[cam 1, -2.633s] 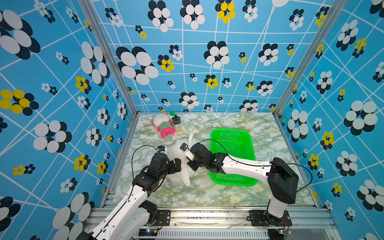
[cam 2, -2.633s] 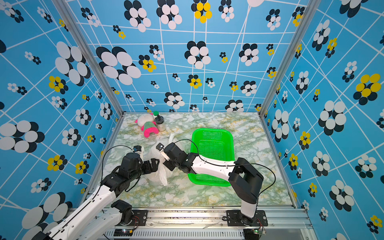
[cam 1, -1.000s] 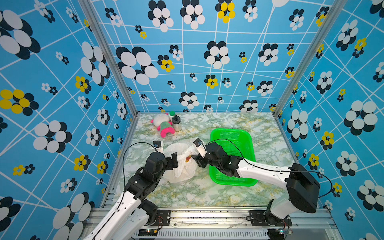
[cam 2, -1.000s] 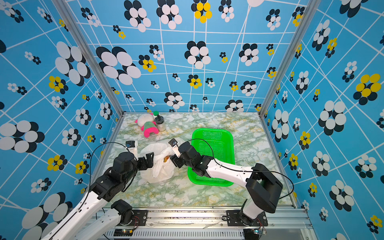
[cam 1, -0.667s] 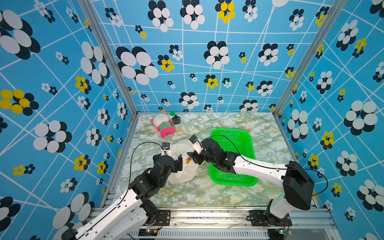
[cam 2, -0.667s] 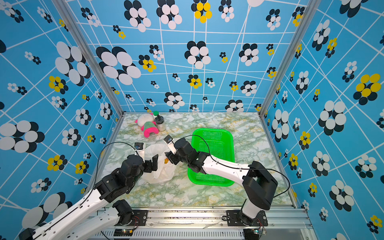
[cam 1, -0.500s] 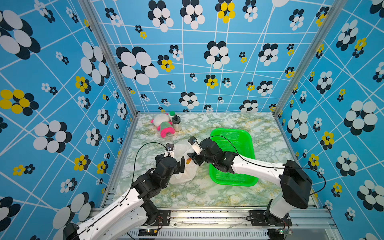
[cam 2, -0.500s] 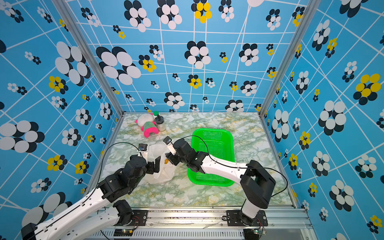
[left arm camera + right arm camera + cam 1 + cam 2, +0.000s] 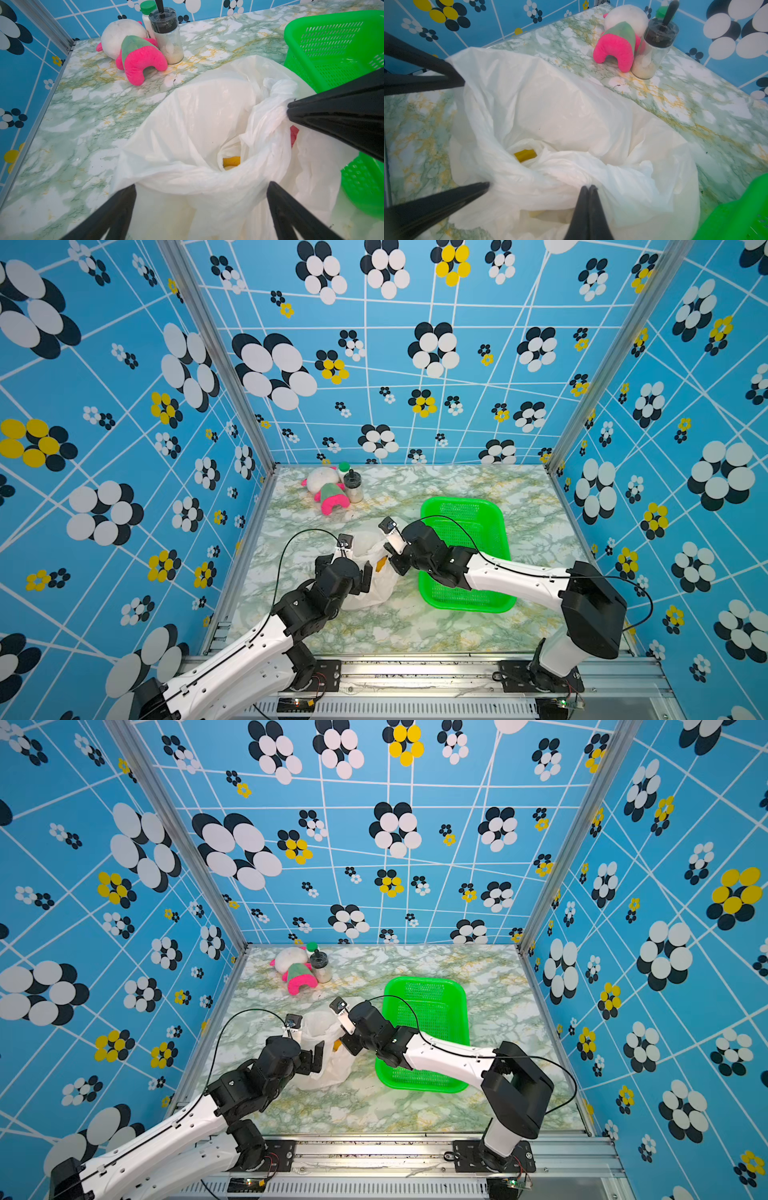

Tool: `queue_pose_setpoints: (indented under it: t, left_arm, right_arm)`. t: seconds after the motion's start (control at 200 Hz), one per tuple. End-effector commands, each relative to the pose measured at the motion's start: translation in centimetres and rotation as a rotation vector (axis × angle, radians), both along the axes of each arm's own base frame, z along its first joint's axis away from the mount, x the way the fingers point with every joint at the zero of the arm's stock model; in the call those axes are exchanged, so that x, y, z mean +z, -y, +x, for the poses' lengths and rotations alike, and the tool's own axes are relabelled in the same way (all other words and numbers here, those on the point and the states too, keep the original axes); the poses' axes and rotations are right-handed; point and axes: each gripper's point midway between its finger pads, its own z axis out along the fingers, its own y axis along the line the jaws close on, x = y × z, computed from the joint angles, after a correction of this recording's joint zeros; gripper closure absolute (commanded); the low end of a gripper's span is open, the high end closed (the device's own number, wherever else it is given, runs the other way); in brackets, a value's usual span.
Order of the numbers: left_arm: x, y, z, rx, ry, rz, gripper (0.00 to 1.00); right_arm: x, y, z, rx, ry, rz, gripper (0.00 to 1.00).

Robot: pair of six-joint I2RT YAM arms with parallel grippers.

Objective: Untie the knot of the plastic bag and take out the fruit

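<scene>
Thin white film, crinkly and translucent: the plastic bag (image 9: pixel 187 124) slumps on the desk (image 9: pixel 415 626) just beside the green basket (image 9: pixel 461 502), on the basket's side toward the left arm. The mouth gapes, and a crumpled handle strip (image 9: pixel 277 91) lies loose at the rim nearest the basket.

Fruit: a yellow piece (image 9: pixel 231 161) shows deep in the opening. A red sliver (image 9: pixel 294 135) sits behind the film on the basket side. The rest is hidden.

Right tool (image 9: pixel 588 188): tips pressed together, pinching a fold of the rim on the basket side.
Left tool (image 9: pixel 201 187): spread wide, fingers straddling the rim on the side away from the basket, gripping nothing.

Handling, judged: the film is limp, light and slippery, and likely to tear under a hard pull. It collapses unless held from two sides. The best hold is bunched rim or strip, not the flat wall. The fruit looks light, rigid and rounded; take each piece across its narrow width once the mouth is held open.
</scene>
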Motion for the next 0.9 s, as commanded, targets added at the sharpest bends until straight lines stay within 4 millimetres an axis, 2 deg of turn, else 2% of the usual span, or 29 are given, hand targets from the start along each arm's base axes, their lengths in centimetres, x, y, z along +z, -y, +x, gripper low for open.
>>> queue_pose_setpoints:
  t: [0.0, 0.195, 0.33, 0.545, 0.715, 0.76, 0.785, 0.86, 0.895]
  left_arm:
    - [-1.0, 0.3, 0.1, 0.001, -0.012, 0.006, 0.01]
    - [-1.2, 1.3, 1.2, -0.009, -0.027, 0.041, 0.01]
    - [-1.6, 1.5, 1.1, -0.003, -0.064, 0.047, 0.01]
    - [0.2, 3.1, 0.0, -0.087, 0.009, -0.020, 0.01]
    - [-0.3, 2.0, 1.0, 0.004, 0.021, 0.050, 0.01]
    - [-0.4, 1.9, 1.2, 0.017, 0.020, 0.065, 0.10]
    - [-0.4, 2.0, 1.4, 0.018, 0.021, 0.068, 0.18]
    - [-0.1, 2.3, 1.7, 0.012, 0.035, 0.056, 0.60]
    - [0.1, 2.5, 1.8, 0.008, 0.043, 0.038, 0.76]
  right_arm:
    - [2.3, 0.0, -0.9, 0.022, 0.010, 0.071, 1.00]
    - [3.1, 0.4, -1.7, 0.035, 0.004, 0.112, 1.00]
    - [3.5, 0.3, -1.6, 0.024, -0.003, 0.127, 1.00]
    - [3.3, -0.2, -1.0, 0.004, -0.018, 0.130, 1.00]
    - [4.1, 0.4, -1.9, 0.019, -0.021, 0.157, 1.00]
    - [4.1, 0.6, -1.9, 0.017, -0.018, 0.155, 1.00]
    - [4.0, 0.7, -1.9, 0.014, -0.014, 0.152, 1.00]
    - [3.7, 1.1, -1.6, -0.011, -0.001, 0.145, 1.00]
    - [3.4, 1.3, -1.4, -0.022, 0.003, 0.137, 1.00]
